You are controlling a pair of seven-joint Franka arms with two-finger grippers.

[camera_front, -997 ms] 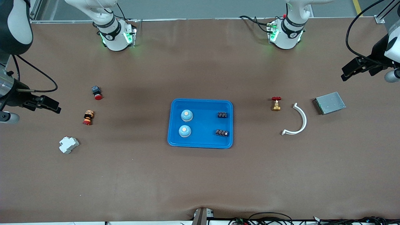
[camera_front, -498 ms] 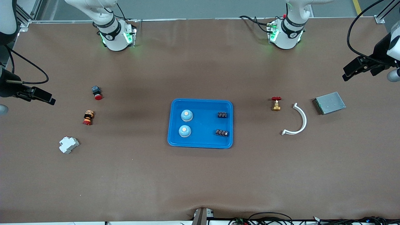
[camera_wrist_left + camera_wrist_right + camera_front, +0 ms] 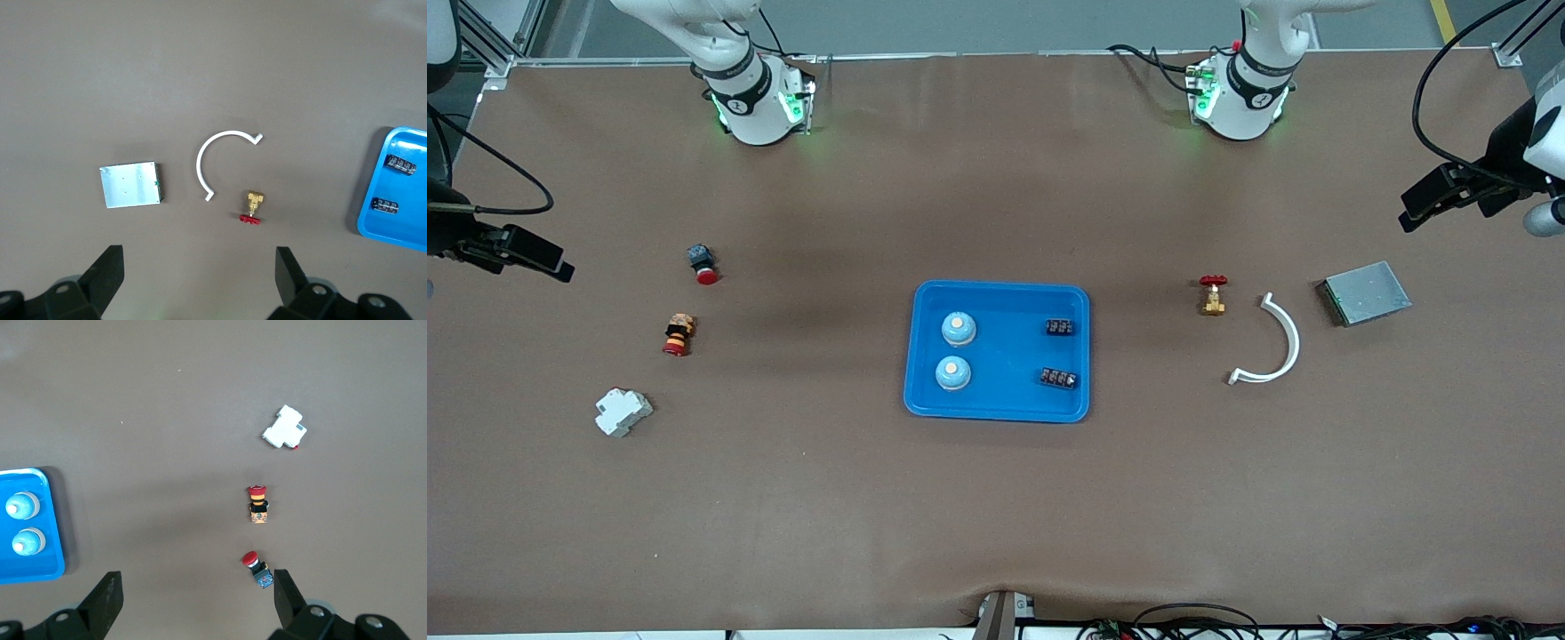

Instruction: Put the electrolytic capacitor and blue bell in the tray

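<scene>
Front view, scanned from the right arm's end of the table to the left arm's end.

Right gripper (image 3: 543,260): at 9 o'clock of the frame, raised over bare table at that end. Fingers spread wide in its wrist view, holding nothing.

White breaker block (image 3: 623,412): about 8 o'clock from table centre, nearest the front camera of its group. Orange-and-red push button (image 3: 678,334) at 1 o'clock from it; blue-bodied red-capped button (image 3: 702,263) at 1 o'clock from that one. All three well apart.

Tray (image 3: 925,404): mid-table, flat on the brown mat. Two blue bells inside on the side toward the right arm: one (image 3: 959,328) at 12 o'clock of the other (image 3: 952,373), just beside it. Two black capacitor clusters on the side toward the left arm: one (image 3: 1059,327) at 12 o'clock of the other (image 3: 1058,379), apart.

Brass valve with red handwheel (image 3: 1212,295): 3 o'clock from the tray, well apart. White curved strip (image 3: 1277,340) just beside it at 4 o'clock. Grey metal box (image 3: 1366,292) at 2 o'clock from the strip.

Left gripper (image 3: 1430,202): at 2 o'clock of the frame, raised over the table near the metal box. Fingers wide apart in its wrist view, empty.
</scene>
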